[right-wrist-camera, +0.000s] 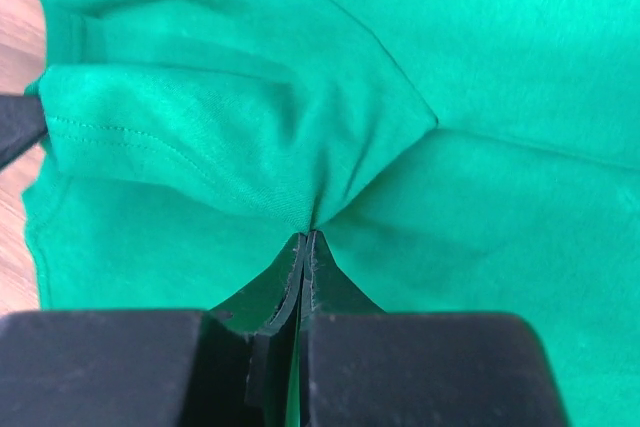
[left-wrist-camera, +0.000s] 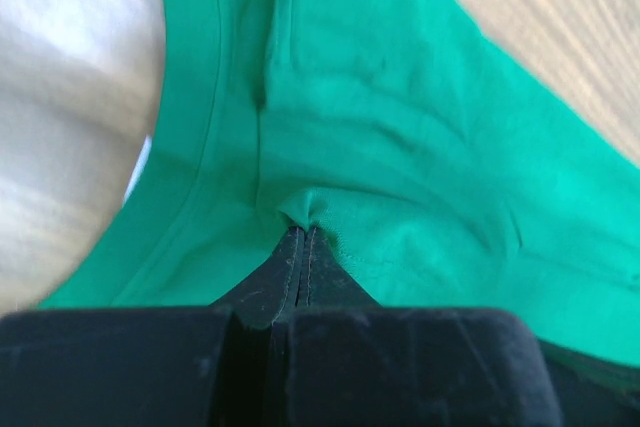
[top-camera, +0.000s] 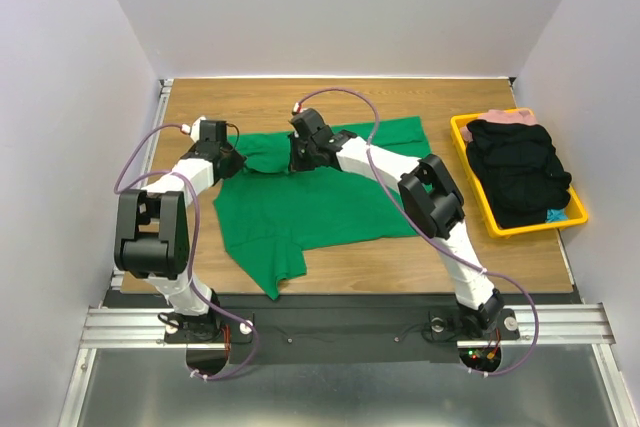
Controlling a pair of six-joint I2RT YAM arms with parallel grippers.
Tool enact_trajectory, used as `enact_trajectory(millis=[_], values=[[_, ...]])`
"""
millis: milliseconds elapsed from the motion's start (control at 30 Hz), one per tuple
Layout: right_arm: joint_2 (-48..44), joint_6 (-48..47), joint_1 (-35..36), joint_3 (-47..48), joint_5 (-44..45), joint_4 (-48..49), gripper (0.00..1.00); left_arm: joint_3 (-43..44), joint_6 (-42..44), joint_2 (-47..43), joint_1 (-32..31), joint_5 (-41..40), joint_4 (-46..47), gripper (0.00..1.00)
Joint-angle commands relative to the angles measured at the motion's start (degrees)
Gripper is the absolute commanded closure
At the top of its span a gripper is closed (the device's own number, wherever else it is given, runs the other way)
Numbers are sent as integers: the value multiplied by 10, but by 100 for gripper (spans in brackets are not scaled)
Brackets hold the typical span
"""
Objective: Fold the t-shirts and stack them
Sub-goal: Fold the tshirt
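Observation:
A bright green t-shirt (top-camera: pixel 320 202) lies spread on the wooden table, one sleeve pointing to the near edge. My left gripper (top-camera: pixel 232 162) is shut on a pinch of the shirt's cloth at its left far edge; the left wrist view shows the green cloth (left-wrist-camera: pixel 400 147) bunched at the closed tips (left-wrist-camera: pixel 303 232). My right gripper (top-camera: pixel 300 155) is shut on the shirt's cloth a little in from the far edge, left of the middle; the right wrist view shows a fold of cloth (right-wrist-camera: pixel 250 137) pinched at the closed tips (right-wrist-camera: pixel 307 237).
A yellow tray (top-camera: pixel 518 225) at the right holds a pile of black clothes (top-camera: pixel 520 172) with a pink item behind. The table (top-camera: pixel 420 257) has walls at the back and both sides.

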Motion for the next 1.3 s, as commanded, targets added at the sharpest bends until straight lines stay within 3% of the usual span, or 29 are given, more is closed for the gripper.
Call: enact_trajectory(millis=[0, 500, 800, 867, 1000, 1067, 1200, 1233, 1267], values=[[-44, 9, 5, -18, -14, 9, 100, -25, -7, -40, -15, 0, 8, 100], [-66, -13, 5, -44, 6, -42, 98, -60, -16, -65, -28, -60, -48, 100], [-78, -22, 5, -58, 11, -54, 92, -61, 7, -90, -37, -80, -63, 100], [-81, -22, 5, -61, 13, -55, 91, -66, 9, -101, -45, -81, -65, 87], [-92, -27, 5, -68, 11, -62, 73, -77, 6, -117, -49, -93, -75, 74], [-101, -28, 5, -72, 13, -67, 50, -74, 2, -121, -49, -108, -93, 60], [-129, -39, 5, -85, 50, -71, 27, -62, -4, -143, -49, -132, -121, 43], [-142, -46, 5, -87, 61, -72, 6, -55, -8, -159, -49, -143, -132, 34], [-147, -48, 5, -88, 74, -73, 0, -51, -10, -167, -49, -149, -137, 30]])
